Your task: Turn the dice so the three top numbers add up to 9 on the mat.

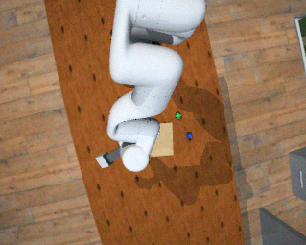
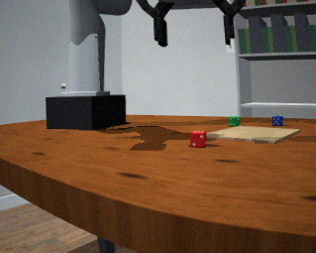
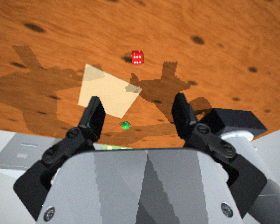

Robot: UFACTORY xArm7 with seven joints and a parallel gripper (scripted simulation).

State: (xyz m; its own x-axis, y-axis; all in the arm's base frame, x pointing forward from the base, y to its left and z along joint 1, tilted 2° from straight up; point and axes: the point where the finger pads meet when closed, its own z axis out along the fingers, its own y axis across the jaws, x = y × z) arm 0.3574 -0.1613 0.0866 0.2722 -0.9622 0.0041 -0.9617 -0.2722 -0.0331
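Observation:
A tan square mat (image 2: pixel 254 133) lies flat on the wooden table. All three dice lie on the table off the mat. The red die (image 2: pixel 198 138) is just off the mat's near left corner. The green die (image 2: pixel 234 121) and the blue die (image 2: pixel 277 120) are beyond its far edge. From above, the green die (image 1: pixel 178 115) and the blue die (image 1: pixel 189 135) lie right of the mat (image 1: pixel 163 139); the arm hides the red die. My gripper (image 2: pixel 194 35) is open and empty, high above the table. The wrist view shows the gripper (image 3: pixel 137 107), the mat (image 3: pixel 109 93), the red die (image 3: pixel 137 57) and the green die (image 3: pixel 126 125).
The arm's black base (image 2: pixel 85 111) stands on the table at the far left. A bookshelf (image 2: pixel 281 43) stands behind the table on the right. A grey cabinet (image 1: pixel 303 173) is on the floor beside the table.

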